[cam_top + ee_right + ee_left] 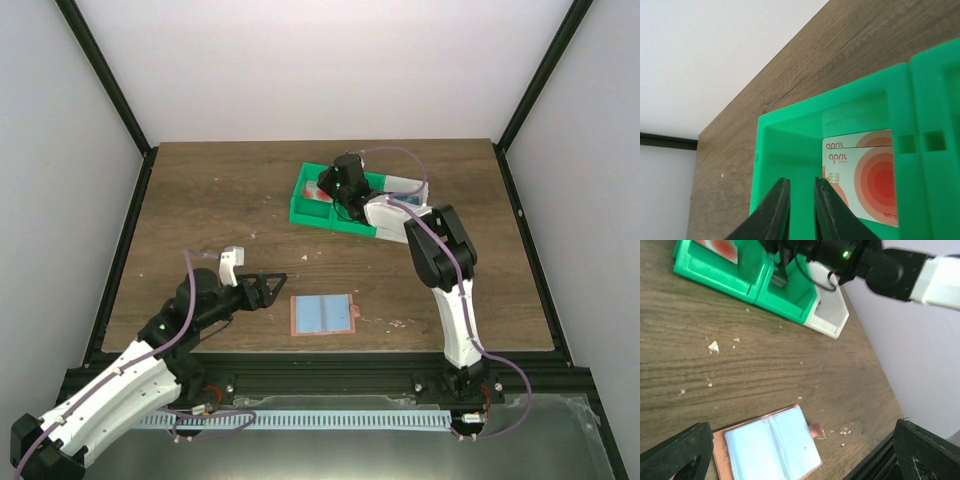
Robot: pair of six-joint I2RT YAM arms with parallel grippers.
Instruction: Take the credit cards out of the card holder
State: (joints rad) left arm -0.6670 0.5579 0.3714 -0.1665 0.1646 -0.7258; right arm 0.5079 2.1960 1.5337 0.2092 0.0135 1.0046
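The salmon-pink card holder (322,314) lies open and flat on the table near the front edge, its light-blue sleeves facing up; it also shows in the left wrist view (767,445). White credit cards with red-orange circles (870,175) lie stacked in the green bin (790,125), and they show in the top view (318,192). My right gripper (801,181) hangs over that bin, jaws a little apart and empty, partly above the cards. My left gripper (272,287) is wide open and empty, just left of the holder.
The green bin (300,210) has a second green compartment and a white bin (395,215) joined on its right, at the table's back middle. Small pale crumbs (713,345) dot the wood. Black frame rails border the table.
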